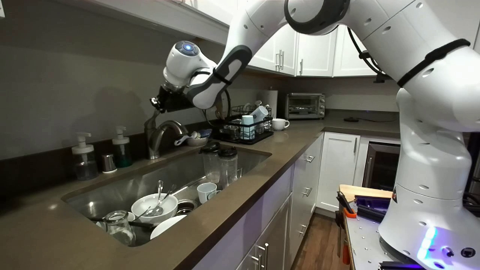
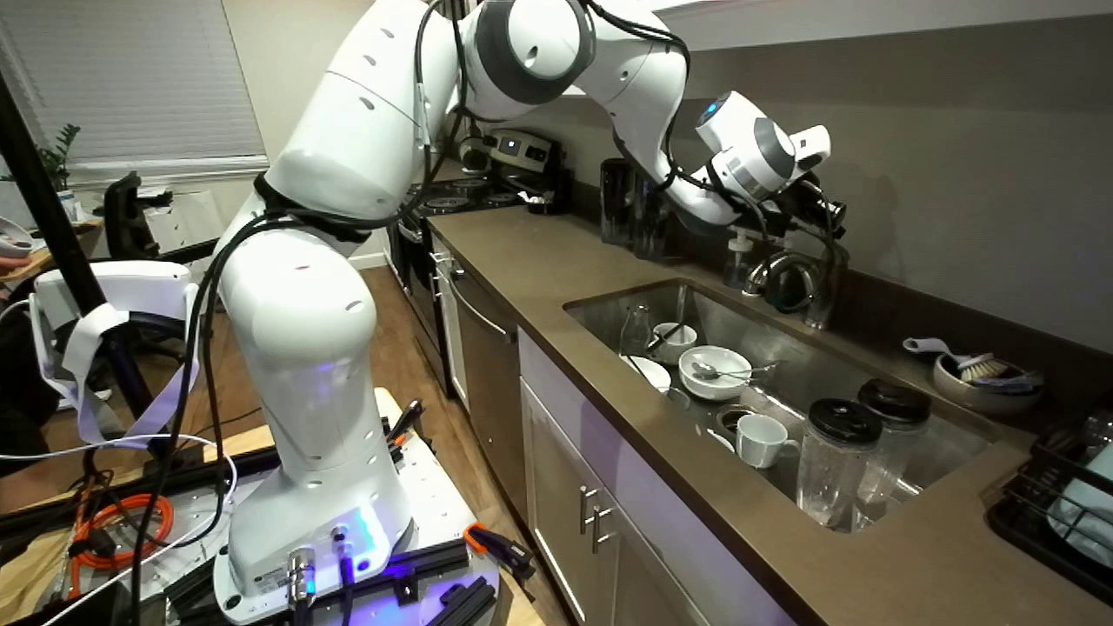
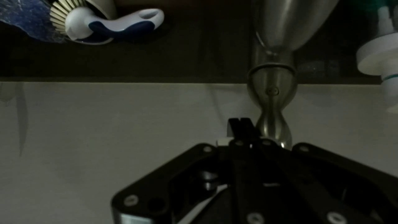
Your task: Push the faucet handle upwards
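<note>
The silvery faucet handle (image 3: pixel 272 116) rises from the top of the steel faucet body in the wrist view; its end is partly behind my fingers. In an exterior view the handle (image 1: pixel 152 119) points up, with the faucet body (image 1: pixel 153 144) below it. My gripper (image 1: pixel 155 105) is at the handle's upper end. In the wrist view the dark fingertips (image 3: pixel 239 120) are together with nothing seen between them, right beside the handle; I cannot tell if they touch it. In an exterior view the gripper (image 2: pixel 830 217) and cables hide the handle above the faucet (image 2: pixel 822 300).
The wall is close behind the faucet. The curved spout (image 1: pixel 170 125) arches over the sink (image 1: pixel 84 198), which holds dishes and two lidded jars. Soap bottles (image 1: pixel 83 159) stand on one side; a brush bowl (image 2: pixel 987 391) and dish rack (image 1: pixel 247 138) are on the other.
</note>
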